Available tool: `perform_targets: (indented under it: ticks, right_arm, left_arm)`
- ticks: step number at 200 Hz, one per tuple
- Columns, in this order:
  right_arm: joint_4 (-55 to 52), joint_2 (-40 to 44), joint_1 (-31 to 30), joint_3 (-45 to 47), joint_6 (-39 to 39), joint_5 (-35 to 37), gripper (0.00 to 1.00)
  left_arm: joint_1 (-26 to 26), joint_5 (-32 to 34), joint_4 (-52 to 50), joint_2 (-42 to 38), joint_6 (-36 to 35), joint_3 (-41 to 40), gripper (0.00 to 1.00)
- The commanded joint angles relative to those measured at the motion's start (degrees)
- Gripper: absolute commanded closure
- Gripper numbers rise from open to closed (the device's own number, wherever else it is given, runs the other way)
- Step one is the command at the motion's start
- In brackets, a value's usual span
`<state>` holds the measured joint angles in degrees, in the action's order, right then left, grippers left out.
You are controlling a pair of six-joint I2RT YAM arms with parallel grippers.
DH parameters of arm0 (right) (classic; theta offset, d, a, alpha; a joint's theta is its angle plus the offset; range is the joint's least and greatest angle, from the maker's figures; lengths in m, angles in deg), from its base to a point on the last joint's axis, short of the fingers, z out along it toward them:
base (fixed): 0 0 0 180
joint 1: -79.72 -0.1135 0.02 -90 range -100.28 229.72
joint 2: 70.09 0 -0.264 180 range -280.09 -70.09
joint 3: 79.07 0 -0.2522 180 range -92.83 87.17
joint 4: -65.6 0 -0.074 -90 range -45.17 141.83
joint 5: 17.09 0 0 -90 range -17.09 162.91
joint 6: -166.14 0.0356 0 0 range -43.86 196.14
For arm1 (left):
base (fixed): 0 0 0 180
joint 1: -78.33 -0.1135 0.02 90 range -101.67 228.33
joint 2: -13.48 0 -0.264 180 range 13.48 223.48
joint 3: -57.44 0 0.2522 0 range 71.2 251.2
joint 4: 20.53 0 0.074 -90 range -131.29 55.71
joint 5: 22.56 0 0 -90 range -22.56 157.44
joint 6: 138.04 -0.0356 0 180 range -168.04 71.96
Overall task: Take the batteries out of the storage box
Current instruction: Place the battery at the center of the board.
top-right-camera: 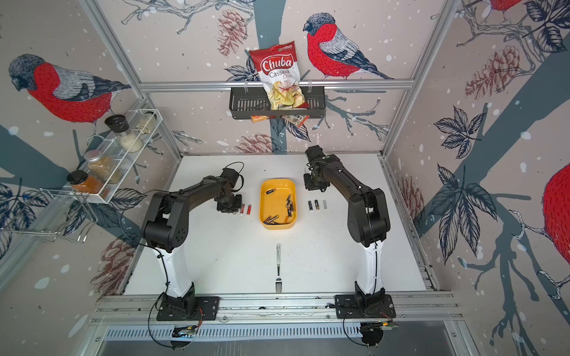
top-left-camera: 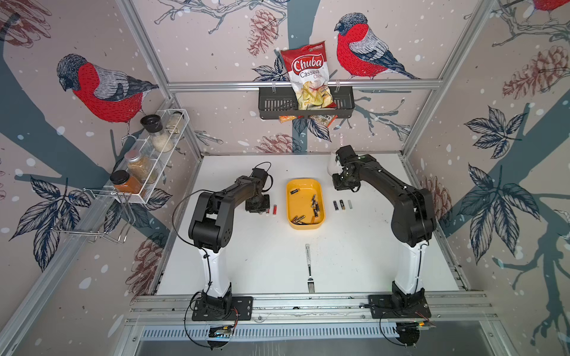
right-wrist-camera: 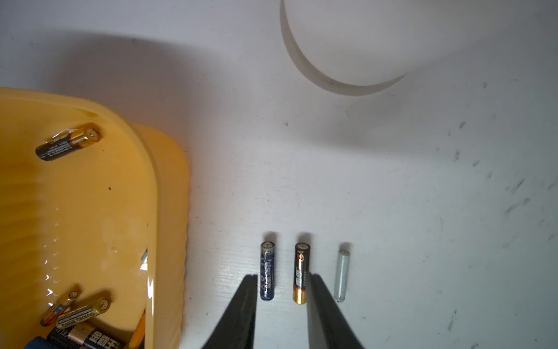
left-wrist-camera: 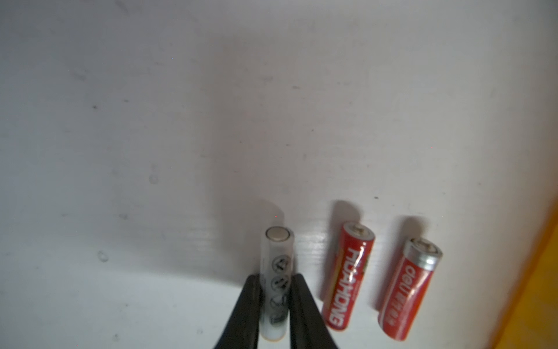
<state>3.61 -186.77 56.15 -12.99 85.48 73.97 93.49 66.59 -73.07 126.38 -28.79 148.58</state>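
My left pincer (left-wrist-camera: 275, 278) is pinching a white battery (left-wrist-camera: 276, 256) low on its body, down at the table (left-wrist-camera: 151, 121). Just to the pincer's right lie two red batteries (left-wrist-camera: 347, 275), parallel and apart. If I let go with the cell tilted or not quite down, I judge it could roll into those neighbours and spoil the row. It is smooth and round, so little would stop it.

Further right, between my two pincers, sits the storage box (top-left-camera: 305, 227), which is yellow, shallow and round-cornered. Roughly ten batteries (top-left-camera: 315, 207) lie in it, mostly black-and-copper. One is alone at the far end, a cluster lies along the right wall, and another at the near end. Some cross each other, and pinching one of those could drag or flick its neighbour.

My right pincer (right-wrist-camera: 283, 276) is spread and empty, just right of the box. It hangs above a blue battery (right-wrist-camera: 267, 272), a black-and-gold battery (right-wrist-camera: 301, 272) and a silver battery (right-wrist-camera: 342, 275). Coming straight down here would strike them.
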Motion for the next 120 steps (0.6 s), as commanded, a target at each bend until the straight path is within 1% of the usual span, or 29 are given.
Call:
perform_targets:
  ticks: [1,73,88,120]
  right_arm:
    - [-0.6,0.1,-0.2,-0.4,0.6,0.6,0.66]
    - [-0.9,-0.1,-0.2,-0.7,0.5,0.7,0.66]
    - [-1.0,-0.1,-0.2,-0.8,0.4,0.6,0.66]
    - [-1.1,-0.2,-0.3,-1.3,0.6,0.5,0.66]
  left_arm:
    - [-0.2,0.5,-1.1,0.1,-0.4,0.7,0.79]
    - [-0.2,0.5,-0.4,0.8,-0.3,-0.4,0.78]
    - [-0.2,0.4,-0.4,1.0,-0.3,-0.4,0.75]
    - [-0.2,0.7,-0.8,0.4,-0.3,-0.5,0.73]
